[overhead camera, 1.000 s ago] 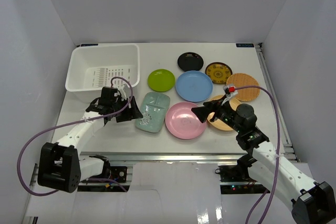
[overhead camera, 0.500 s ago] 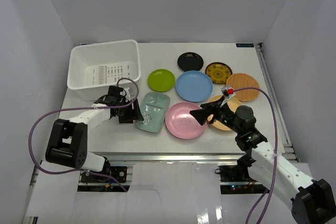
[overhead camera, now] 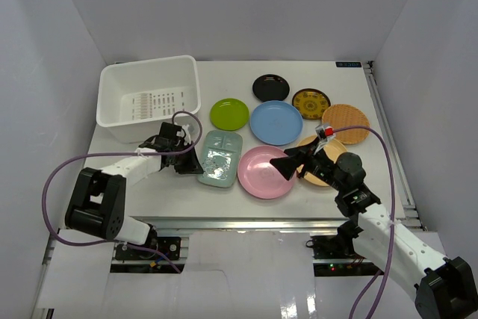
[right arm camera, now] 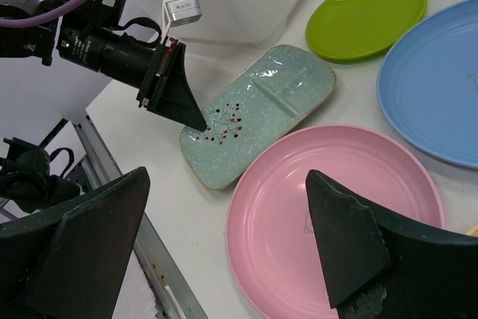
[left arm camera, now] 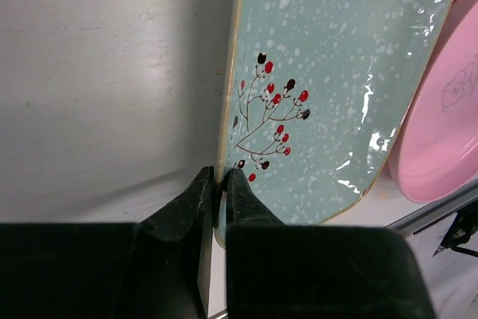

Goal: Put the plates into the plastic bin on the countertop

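My left gripper (overhead camera: 196,163) (left arm camera: 220,177) is shut on the near left rim of the pale green divided tray (overhead camera: 222,156) (left arm camera: 328,72) (right arm camera: 276,98), which lies on the white countertop (overhead camera: 149,188). Right of the tray lies the pink plate (overhead camera: 261,173) (right arm camera: 328,207). My right gripper (overhead camera: 287,163) (right arm camera: 228,177) hovers open above it, holding nothing. The white plastic bin (overhead camera: 119,110) stands at the back left with no plates in it. Lime green (overhead camera: 229,113), light blue (overhead camera: 275,122), black (overhead camera: 270,87), yellow-patterned (overhead camera: 311,102) and orange (overhead camera: 346,123) plates lie behind. A tan plate (overhead camera: 315,179) is mostly hidden under my right arm.
White walls enclose the countertop on three sides. A metal rail (overhead camera: 246,222) runs along the near edge, close to the tray and the pink plate. My left arm's purple cable (overhead camera: 56,184) loops out over the left front corner.
My left gripper has closed from open onto the tray's rim, and the tray has shifted slightly right. My right gripper has stayed open over the pink plate, barely moving.
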`<action>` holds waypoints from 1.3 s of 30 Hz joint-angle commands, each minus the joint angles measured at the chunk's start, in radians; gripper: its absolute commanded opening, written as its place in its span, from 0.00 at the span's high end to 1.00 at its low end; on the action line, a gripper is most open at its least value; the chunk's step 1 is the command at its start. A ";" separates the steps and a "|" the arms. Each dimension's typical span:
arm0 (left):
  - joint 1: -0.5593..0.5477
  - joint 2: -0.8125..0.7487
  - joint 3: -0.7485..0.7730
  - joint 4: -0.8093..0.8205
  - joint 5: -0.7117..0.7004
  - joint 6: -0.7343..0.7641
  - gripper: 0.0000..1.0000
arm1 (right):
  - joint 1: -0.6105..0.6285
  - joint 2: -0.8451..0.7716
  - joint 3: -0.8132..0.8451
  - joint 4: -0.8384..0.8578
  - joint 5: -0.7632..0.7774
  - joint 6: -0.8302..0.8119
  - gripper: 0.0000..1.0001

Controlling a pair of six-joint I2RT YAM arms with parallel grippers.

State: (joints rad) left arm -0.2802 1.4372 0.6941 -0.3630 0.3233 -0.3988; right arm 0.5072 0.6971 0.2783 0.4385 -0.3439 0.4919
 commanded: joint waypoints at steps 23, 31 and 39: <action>-0.028 -0.521 -0.019 -0.134 0.028 -0.189 1.00 | 0.005 -0.001 -0.007 0.054 -0.001 0.010 0.10; -0.030 -0.613 0.019 -0.108 0.189 -0.201 1.00 | 0.005 0.001 0.013 0.025 0.025 0.002 0.10; -0.030 -0.580 0.262 -0.024 0.239 -0.206 1.00 | 0.004 0.012 0.038 0.005 0.043 -0.015 0.10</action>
State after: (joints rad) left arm -0.3103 0.8665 0.7780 -0.5823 0.5106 -0.5850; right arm 0.5072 0.7025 0.2657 0.4347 -0.3164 0.5011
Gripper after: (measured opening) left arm 0.164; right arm 0.904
